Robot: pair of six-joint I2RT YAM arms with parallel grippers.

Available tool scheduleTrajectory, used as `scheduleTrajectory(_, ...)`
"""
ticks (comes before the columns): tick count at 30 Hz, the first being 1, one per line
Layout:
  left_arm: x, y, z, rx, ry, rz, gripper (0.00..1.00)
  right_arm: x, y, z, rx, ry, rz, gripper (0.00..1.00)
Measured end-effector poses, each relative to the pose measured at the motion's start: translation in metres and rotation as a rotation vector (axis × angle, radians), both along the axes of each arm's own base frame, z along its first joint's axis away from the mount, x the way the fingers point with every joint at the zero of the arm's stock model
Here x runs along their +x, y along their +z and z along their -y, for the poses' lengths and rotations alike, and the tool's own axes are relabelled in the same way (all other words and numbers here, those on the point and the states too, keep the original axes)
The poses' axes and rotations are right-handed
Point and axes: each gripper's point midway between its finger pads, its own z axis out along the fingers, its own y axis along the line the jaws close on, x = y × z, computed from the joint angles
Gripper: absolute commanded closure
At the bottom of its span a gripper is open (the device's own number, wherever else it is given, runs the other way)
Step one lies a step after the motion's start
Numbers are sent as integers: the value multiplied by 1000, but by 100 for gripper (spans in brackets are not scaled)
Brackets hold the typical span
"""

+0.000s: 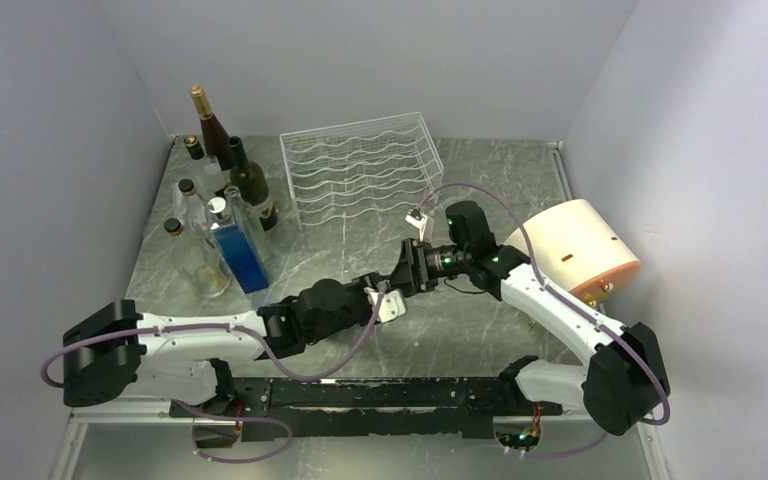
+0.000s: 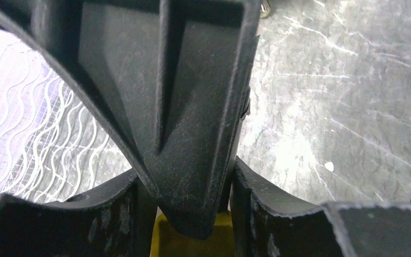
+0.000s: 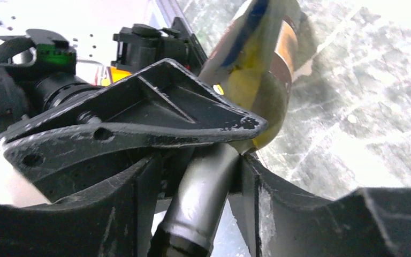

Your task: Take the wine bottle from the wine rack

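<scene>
The white wire wine rack point(image 1: 355, 170) stands empty at the back of the table; it also shows in the left wrist view point(image 2: 32, 134). My two grippers meet in front of it at the table's middle. My right gripper point(image 1: 442, 262) point(image 3: 198, 160) is part open around the dark neck of the wine bottle point(image 3: 257, 80), whose yellowish labelled body points away from it. My left gripper point(image 1: 391, 287) point(image 2: 184, 176) closes on the bottle's yellow body point(image 2: 166, 241) from the other side, one finger point(image 3: 139, 118) lying across the shoulder. The bottle is hidden in the top view.
Several upright bottles point(image 1: 225, 190) stand at the back left, with a blue one point(image 1: 242, 255) nearest. A cream-and-orange cylinder point(image 1: 575, 250) lies right of my right arm. Walls close in on both sides and behind.
</scene>
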Motion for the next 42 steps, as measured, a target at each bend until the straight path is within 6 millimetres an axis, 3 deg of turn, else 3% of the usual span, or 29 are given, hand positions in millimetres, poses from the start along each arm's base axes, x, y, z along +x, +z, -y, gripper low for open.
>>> scheduleTrajectory(6,3,15,-9,-42,48,-6,87,2,22,-6,54,30,65,35)
scheduleTrajectory(14,4,14,-40,-56,149,-50,93,31,57,0,20,-97,243,4)
scheduleTrajectory(20,5,14,-74,-118,284,-128,93,69,91,20,-40,-283,405,1)
scheduleTrajectory(24,6,33,-98,-222,371,-160,93,88,101,33,-89,-374,484,0)
scheduleTrajectory(29,9,72,-133,-399,473,-146,93,96,93,40,-132,-408,496,1)
scheduleTrajectory(34,14,100,-162,-502,546,-70,93,96,72,35,-142,-380,452,1)
scheduleTrajectory(37,20,106,-170,-508,591,-18,93,90,50,27,-131,-321,411,0)
scheduleTrajectory(42,29,93,-178,-475,669,34,93,74,15,1,-141,-206,369,1)
